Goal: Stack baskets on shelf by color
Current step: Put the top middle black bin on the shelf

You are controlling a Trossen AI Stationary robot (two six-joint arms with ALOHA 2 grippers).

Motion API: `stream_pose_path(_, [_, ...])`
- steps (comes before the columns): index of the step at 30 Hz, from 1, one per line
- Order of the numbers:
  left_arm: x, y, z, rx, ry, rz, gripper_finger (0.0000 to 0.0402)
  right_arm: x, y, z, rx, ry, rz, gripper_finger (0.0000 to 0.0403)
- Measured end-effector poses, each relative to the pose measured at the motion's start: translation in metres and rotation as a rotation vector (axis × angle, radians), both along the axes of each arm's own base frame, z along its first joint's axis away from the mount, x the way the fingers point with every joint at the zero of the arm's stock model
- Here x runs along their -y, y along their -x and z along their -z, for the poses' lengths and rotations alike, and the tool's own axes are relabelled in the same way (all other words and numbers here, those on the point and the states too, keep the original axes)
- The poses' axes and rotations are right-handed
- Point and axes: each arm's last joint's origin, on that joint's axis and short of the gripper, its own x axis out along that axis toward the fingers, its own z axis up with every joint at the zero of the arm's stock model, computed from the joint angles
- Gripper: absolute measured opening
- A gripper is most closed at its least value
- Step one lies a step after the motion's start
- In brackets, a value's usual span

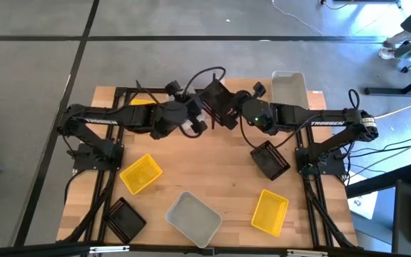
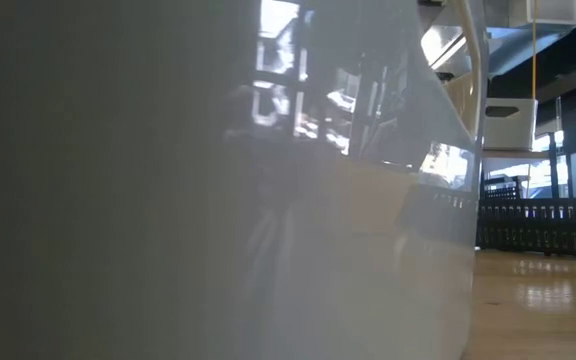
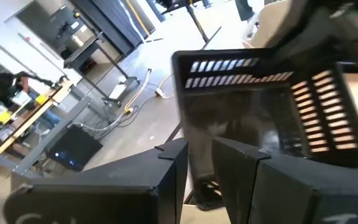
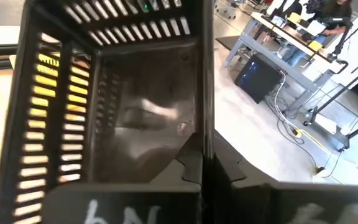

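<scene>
The right gripper [image 4: 202, 167] has its jaws clamped on the wall of a black slatted plastic basket [image 4: 129, 106], held up over the far middle of the wooden surface [image 1: 212, 178]. The left gripper [image 3: 199, 163] straddles the opposite wall, jaws apart. A thin-wall pinch could let the basket twist or slip if either arm pulls. Both arms reach inward, meeting mid-air.

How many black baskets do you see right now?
3. One black basket is held up between both arms at the table's far middle, one lies by the right arm, one at the near left corner. Others may be hidden.
</scene>
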Motion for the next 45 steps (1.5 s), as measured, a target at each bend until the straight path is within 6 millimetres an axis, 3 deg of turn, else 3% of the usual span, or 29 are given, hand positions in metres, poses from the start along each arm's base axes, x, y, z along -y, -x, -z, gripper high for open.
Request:
stream_pose_path(7, [0.011, 0.001, -0.001, -0.002, -0.014, 0.009, 0.0067, 0.002, 0.005, -0.004, 0.083, -0.001, 0.121, 0.0000])
stream_pose_path(12, [0.011, 0.008, -0.008, 0.026, -0.013, 0.001, 0.0067, 0.007, 0.024, -0.018, 0.132, -0.086, 0.205, 0.0000])
stream_pose_path(21, [0.001, 0.033, -0.027, 0.103, 0.019, -0.013, 0.0067, 0.050, 0.057, -0.037, 0.246, -0.454, 0.373, 0.0000])
stream_pose_path(30, [-0.005, 0.042, -0.031, 0.109, 0.040, 0.012, 0.0067, 0.087, 0.081, -0.016, 0.232, -0.705, 0.591, 0.0000])
stream_pose_path(45, [-0.005, 0.044, -0.027, 0.046, 0.037, 0.010, 0.0067, 0.113, 0.090, 0.038, 0.187, -0.728, 0.735, 0.0000])
